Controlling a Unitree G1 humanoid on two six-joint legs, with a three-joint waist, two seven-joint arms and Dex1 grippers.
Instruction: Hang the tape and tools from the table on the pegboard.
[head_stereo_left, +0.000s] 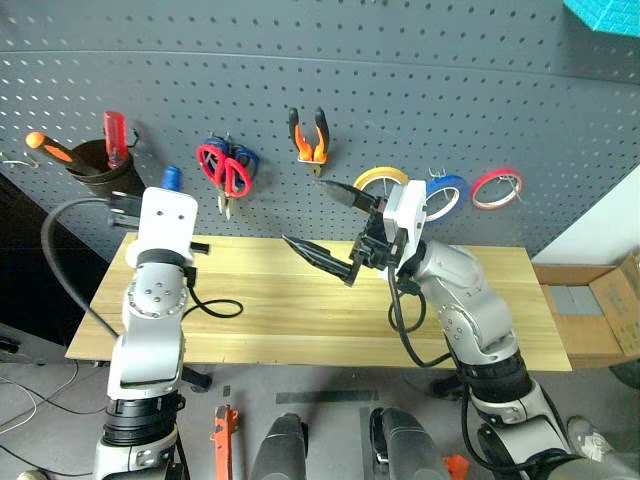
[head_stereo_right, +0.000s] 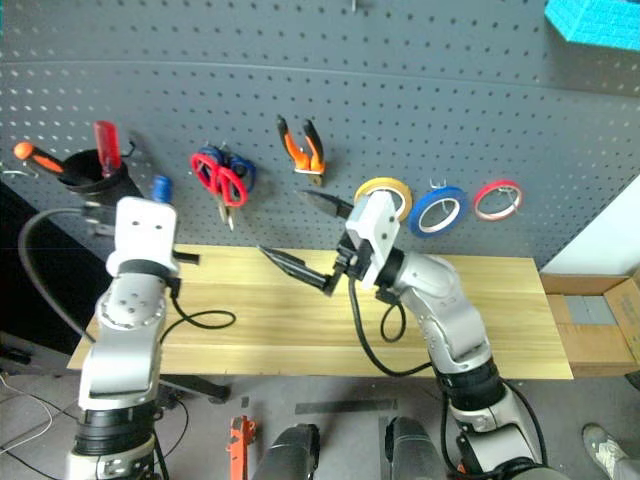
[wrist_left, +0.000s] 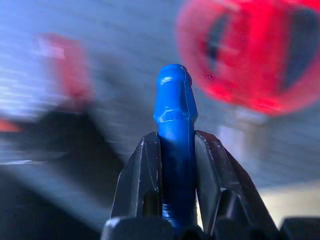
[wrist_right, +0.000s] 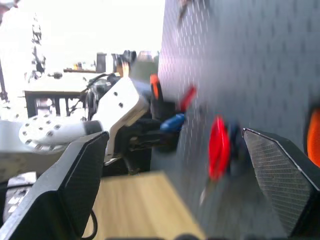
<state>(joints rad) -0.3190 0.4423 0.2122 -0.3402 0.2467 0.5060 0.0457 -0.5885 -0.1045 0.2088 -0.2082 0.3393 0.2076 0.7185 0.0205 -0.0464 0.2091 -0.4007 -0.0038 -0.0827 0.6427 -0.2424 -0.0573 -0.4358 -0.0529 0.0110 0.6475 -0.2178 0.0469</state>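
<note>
Left end effector (wrist_left: 176, 175) clamps unlabelled blue-handled screwdriver (wrist_left: 175, 150).

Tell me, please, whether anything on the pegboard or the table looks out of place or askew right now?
Nothing stands out. The red-handled scissors, pliers and yellow tape hang on the pegboard, and the table shows no tools. The small blue-handled screwdriver is gripped in the left gripper, not yet hung.
</note>
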